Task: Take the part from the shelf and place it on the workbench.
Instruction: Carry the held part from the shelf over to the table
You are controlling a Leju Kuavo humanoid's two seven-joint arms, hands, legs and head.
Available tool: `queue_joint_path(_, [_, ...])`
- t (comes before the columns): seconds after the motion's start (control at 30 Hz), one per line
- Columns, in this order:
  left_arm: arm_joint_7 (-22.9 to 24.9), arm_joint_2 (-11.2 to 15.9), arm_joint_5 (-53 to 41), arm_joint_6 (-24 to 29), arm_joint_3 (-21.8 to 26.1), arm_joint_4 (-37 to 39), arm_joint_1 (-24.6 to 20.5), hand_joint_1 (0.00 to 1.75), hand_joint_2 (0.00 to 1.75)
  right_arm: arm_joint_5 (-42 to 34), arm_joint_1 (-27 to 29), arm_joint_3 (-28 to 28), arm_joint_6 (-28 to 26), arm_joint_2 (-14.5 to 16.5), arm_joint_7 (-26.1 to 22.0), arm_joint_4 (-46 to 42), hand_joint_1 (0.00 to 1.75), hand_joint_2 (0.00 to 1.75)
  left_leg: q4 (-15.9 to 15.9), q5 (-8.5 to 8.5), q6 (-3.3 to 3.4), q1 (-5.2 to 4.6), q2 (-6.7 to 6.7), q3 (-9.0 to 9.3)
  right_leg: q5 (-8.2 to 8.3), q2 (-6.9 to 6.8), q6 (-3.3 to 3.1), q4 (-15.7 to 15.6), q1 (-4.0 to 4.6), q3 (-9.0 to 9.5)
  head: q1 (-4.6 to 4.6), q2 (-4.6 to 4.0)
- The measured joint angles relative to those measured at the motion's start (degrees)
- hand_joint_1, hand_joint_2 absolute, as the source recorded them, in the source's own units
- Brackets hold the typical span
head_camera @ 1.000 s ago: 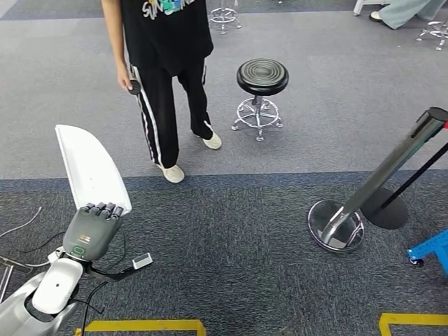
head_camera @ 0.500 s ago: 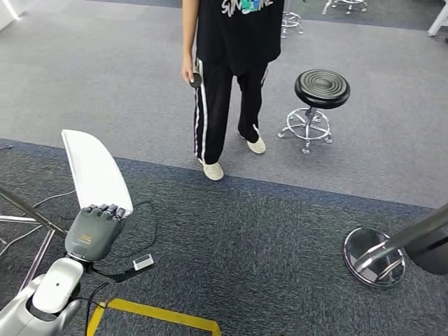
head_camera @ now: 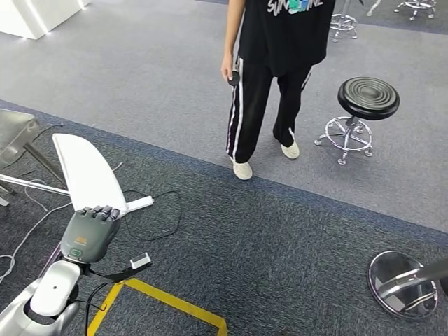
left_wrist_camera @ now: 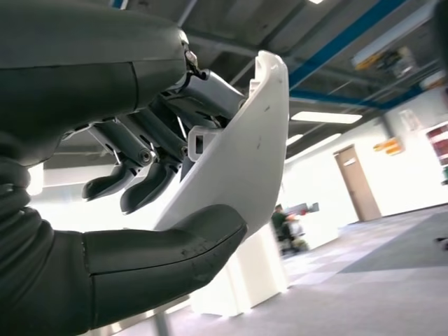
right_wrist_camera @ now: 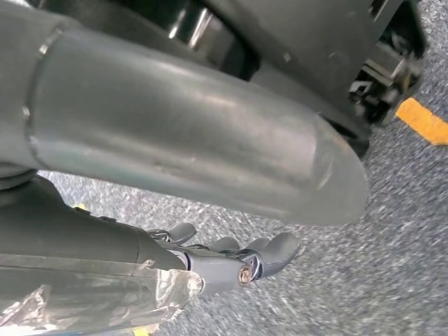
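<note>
Underfoot, blue-grey carpet (head_camera: 274, 238) carries yellow tape (head_camera: 174, 302) well short of a stool (head_camera: 368, 98).

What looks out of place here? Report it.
Loose cables trail across the carpet just ahead, and a person stands close in front. The white part sits firm in the left hand, not askew.

The part (head_camera: 87, 171) is held upright in the left hand (head_camera: 89, 231) at the near left, above a cable (head_camera: 158, 234) and a floor strip (head_camera: 169, 302) laid on the carpet. Farther off, a person (head_camera: 274, 77) is placed near the middle, with a stool (head_camera: 367, 105) just to the right. A round stand base (head_camera: 404, 283) is set at the near right.
</note>
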Motion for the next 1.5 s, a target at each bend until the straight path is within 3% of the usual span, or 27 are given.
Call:
queue_joint_path(0.07, [-0.2, -0.1, 0.0, -0.1, 0.1, 0.0, -0.1, 1.75, 1.75, 0.0, -0.1, 0.0, 0.0, 0.1, 0.0, 0.0, 0.0, 0.0, -5.9, 1.67, 0.59, -0.36, 2.26, 3.09, -0.36, -1.25, 0.46, 0.1, 0.4, 0.31, 0.02, 0.0])
queue_joint_path(0.1, [-0.6, -0.2, 0.0, -0.2, 0.3, 0.0, -0.1, 1.75, 1.75, 0.0, -0.1, 0.0, 0.0, 0.1, 0.0, 0.0, 0.0, 0.0, -6.9, 1.65, 0.95, -0.56, 2.6, 3.47, -0.51, -1.86, 0.7, 0.1, 0.59, 0.47, 0.01, 0.0])
queue_joint_path(0.17, [-2.5, -0.6, 0.0, -0.4, 1.4, 0.0, 0.4, 1.75, 1.75, 0.1, -0.2, 0.0, 0.0, 0.1, 0.0, 0.0, 0.0, 0.0, -7.1, 1.77, 1.77, -0.56, 0.98, 3.38, -0.79, -2.84, 1.24, -0.1, 0.6, 0.72, -0.01, 0.0])
queue_joint_path(0.23, [-5.2, -1.6, 0.2, -0.7, 3.2, -0.1, 1.2, 1.75, 1.75, 0.2, -0.3, 0.1, 0.0, 0.1, 0.1, 0.0, 0.0, 0.0, -7.2, 1.95, 2.49, -0.25, -0.43, 3.44, -2.18, -0.67, 1.93, 1.7, 0.35, 0.13, 0.15, 0.0])
queue_joint_path(0.3, [-7.5, -2.9, 0.5, -1.2, 5.3, -0.2, 1.8, 1.75, 1.75, 0.3, -0.3, 0.3, 0.0, 0.2, 0.2, 0.0, 0.0, 0.0, -7.3, 2.09, 3.03, -0.01, -1.78, 3.42, -5.6, 2.96, 2.37, 8.3, 0.17, -2.75, 0.39, 0.0])
queue_joint_path(0.37, [-9.2, -4.1, 0.7, -1.7, 7.1, -0.3, 2.5, 1.75, 1.75, 0.4, -0.2, 0.4, 0.0, 0.2, 0.3, 0.0, 0.0, 0.0, -7.3, 2.14, 3.23, -0.01, -3.43, 3.36, -8.4, 4.16, 2.43, 15.8, 0.14, -6.49, 0.46, 0.0])
queue_joint_path(0.4, [-9.7, -4.5, 0.8, -1.9, 7.9, -0.3, 3.0, 1.75, 1.75, 0.5, -0.1, 0.5, 0.0, 0.3, 0.5, 0.0, 0.0, 0.0, -7.2, 2.16, 3.23, 0.01, -4.32, 3.36, -8.3, 4.27, 2.4, 17.2, 0.13, -7.36, 0.48, 0.0])
queue_joint_path(0.43, [-10.0, -4.8, 0.7, -2.0, 8.6, -0.3, 3.3, 1.75, 1.75, 0.5, -0.1, 0.5, -0.1, 0.3, 0.6, 0.0, 0.0, 0.0, -7.2, 2.18, 3.18, 0.04, -5.23, 3.4, -7.03, 4.41, 2.33, 16.1, 0.09, -7.1, 0.47, 0.0])
queue_joint_path(0.47, [-10.2, -5.1, 0.7, -2.0, 9.2, -0.4, 3.6, 1.75, 1.75, 0.6, -0.1, 0.5, -0.1, 0.3, 0.6, 0.0, 0.0, 0.0, -7.2, 2.2, 3.09, 0.12, -6.13, 3.44, -4.86, 4.89, 2.27, 12.8, -0.02, -5.73, 0.48, 0.0])
queue_joint_path(0.53, [-10.2, -5.6, 0.5, -2.0, 10.3, -0.5, 3.9, 1.75, 1.75, 0.7, -0.2, 0.6, -0.2, 0.4, 0.7, 0.0, 0.0, 0.0, -7.0, 2.26, 2.64, 0.25, -7.83, 3.33, -1.25, 7.7, 2.32, 4.6, -0.54, -2.06, 0.49, 0.0])
queue_joint_path(0.6, [-10.2, -5.9, 0.4, -2.0, 11.1, -0.6, 4.2, 1.75, 1.75, 0.7, -0.3, 0.8, -0.2, 0.5, 0.8, 0.0, 0.0, 0.0, -7.0, 2.54, 1.87, 0.39, -9.33, 2.87, -0.33, 9.69, 2.31, 0.6, -0.83, -0.11, 0.47, 0.0])
queue_joint_path(0.67, [-10.2, -6.0, 0.4, -2.0, 11.8, -0.7, 4.8, 1.75, 1.75, 0.7, -0.3, 0.9, -0.2, 0.6, 0.9, 0.0, 0.0, 0.0, -7.3, 3.03, 1.03, 0.63, -10.72, 2.48, -0.23, 8.75, 1.86, 0.4, -0.73, 0.16, 0.44, 0.0])
queue_joint_path(0.7, [-10.2, -6.1, 0.3, -2.0, 12.0, -0.7, 5.1, 1.75, 1.75, 0.7, -0.4, 0.9, -0.2, 0.7, 0.9, 0.0, 0.0, 0.0, -7.2, 2.94, 0.73, 0.64, -10.42, 2.28, -0.04, 8.01, 1.49, 0.3, -0.72, 0.21, 0.4, 0.0])
queue_joint_path(0.77, [-10.2, -6.2, 0.3, -2.0, 12.3, -0.8, 5.5, 1.75, 1.75, 0.7, -0.4, 1.0, -0.3, 0.8, 1.0, 0.0, 0.0, 0.0, -4.0, 0.79, 0.35, 0.37, -7.16, 0.66, 0.32, 6.36, 0.67, -0.2, -0.76, 0.28, 0.05, 0.0])
queue_joint_path(0.83, [-10.2, -6.4, 0.3, -2.0, 12.6, -0.9, 5.5, 1.75, 1.75, 0.7, -0.3, 1.0, -0.3, 0.9, 1.0, 0.0, 0.0, 0.0, 3.6, -3.17, 0.13, 0.16, -3.36, -2.77, 0.37, 4.62, 0.24, -0.4, -0.51, 0.26, -0.27, 0.0])
queue_joint_path(0.9, [-10.2, -6.6, 0.3, -2.0, 12.7, -0.9, 5.7, 1.75, 1.75, 0.7, -0.1, 1.0, -0.3, 0.9, 1.0, 0.0, 0.0, 0.0, 9.2, -5.0, 0.0, 0.17, -2.43, -5.17, 0.31, 2.78, 0.15, -0.4, -0.37, 0.21, -0.29, 0.0])
queue_joint_path(0.93, [-10.2, -6.6, 0.3, -2.0, 12.8, -0.9, 5.8, 1.75, 1.75, 0.7, -0.2, 1.0, -0.3, 0.9, 1.0, 0.0, 0.0, 0.0, 9.0, -4.35, -0.01, 0.18, -2.3, -4.88, 0.28, 1.89, 0.15, -0.3, -0.35, 0.22, -0.3, 0.0])
queue_joint_path(0.97, [-10.2, -6.6, 0.3, -2.0, 12.8, -0.9, 5.9, 1.75, 1.75, 0.7, -0.2, 1.0, -0.3, 1.0, 1.0, 0.0, 0.0, 0.0, 6.5, -2.79, 0.01, 0.17, -1.94, -3.37, 0.23, 1.05, 0.2, -0.3, -0.36, 0.28, -0.31, 0.0])
queue_joint_path(1.03, [-10.2, -6.6, 0.3, -2.0, 12.9, -1.0, 5.8, 1.75, 1.75, 0.7, -0.3, 1.0, -0.3, 1.0, 1.0, 0.0, 0.0, 0.0, -1.8, 0.42, 0.12, -0.05, 0.67, 1.35, -0.01, -0.42, 0.51, -0.3, -0.15, 0.5, -0.35, 0.0])
queue_joint_path(1.1, [-10.2, -6.7, 0.3, -2.0, 13.0, -1.0, 5.7, 1.75, 1.75, 0.7, -0.4, 1.0, -0.3, 1.1, 1.0, 0.0, 0.0, 0.0, -6.7, 1.48, 0.63, -0.35, 2.66, 3.99, -0.32, -1.65, 1.06, -0.2, 0.28, 0.69, -0.29, 0.0])
queue_joint_path(1.13, [-10.2, -6.8, 0.3, -2.0, 13.1, -1.0, 5.8, 1.75, 1.75, 0.7, -0.4, 1.0, -0.4, 1.1, 1.0, 0.0, 0.0, 0.0, -7.3, 1.34, 0.95, -0.52, 2.62, 4.12, -0.43, -2.26, 1.33, -0.2, 0.44, 0.82, -0.26, 0.0])
queue_joint_path(1.2, [-10.2, -6.9, 0.3, -2.0, 13.2, -1.1, 6.0, 1.75, 1.75, 0.7, -0.5, 1.0, -0.4, 1.1, 1.0, 0.0, 0.0, 0.0, -7.4, 1.54, 1.73, -0.42, 0.99, 3.93, -0.73, -2.88, 1.94, -0.3, 0.34, 1.14, -0.19, 0.0])
queue_joint_path(1.27, [-10.2, -7.0, 0.3, -2.0, 13.3, -1.2, 6.1, 1.75, 1.75, 0.7, -0.6, 1.0, -0.4, 1.1, 1.0, 0.0, 0.0, 0.0, -7.5, 1.82, 2.44, -0.11, -0.43, 3.92, -2.66, 0.01, 2.6, 2.6, 0.07, 0.02, -0.01, 0.0])
queue_joint_path(1.33, [-10.1, -7.1, 0.3, -2.0, 13.4, -1.3, 6.1, 1.75, 1.75, 0.7, -0.5, 1.0, -0.4, 1.1, 1.0, 0.0, 0.0, 0.0, -7.5, 1.98, 2.92, 0.03, -1.85, 3.83, -6.43, 3.53, 2.94, 10.2, -0.11, -3.53, 0.22, 0.0])
queue_joint_path(1.4, [-10.0, -7.3, 0.3, -1.9, 13.4, -1.3, 6.2, 1.75, 1.75, 0.7, -0.2, 1.0, -0.4, 1.1, 1.0, 0.0, 0.0, 0.0, -7.5, 2.03, 3.09, -0.01, -3.53, 3.75, -8.54, 4.25, 2.94, 16.7, -0.13, -6.9, 0.26, 0.0])
queue_joint_path(1.43, [-10.0, -7.4, 0.3, -1.9, 13.4, -1.3, 6.3, 1.75, 1.75, 0.8, -0.1, 1.0, -0.4, 1.0, 1.0, 0.0, 0.0, 0.0, -7.5, 2.05, 3.09, -0.01, -4.44, 3.76, -7.87, 4.33, 2.86, 16.9, -0.14, -7.23, 0.26, 0.0])
queue_joint_path(1.5, [-10.0, -7.5, 0.3, -1.9, 13.4, -1.3, 6.4, 1.75, 1.75, 0.9, -0.1, 1.0, -0.4, 1.0, 1.0, 0.0, 0.0, 0.0, -7.5, 2.12, 2.95, 0.07, -6.29, 3.85, -3.76, 5.37, 2.61, 10.6, -0.28, -4.55, 0.27, 0.0])
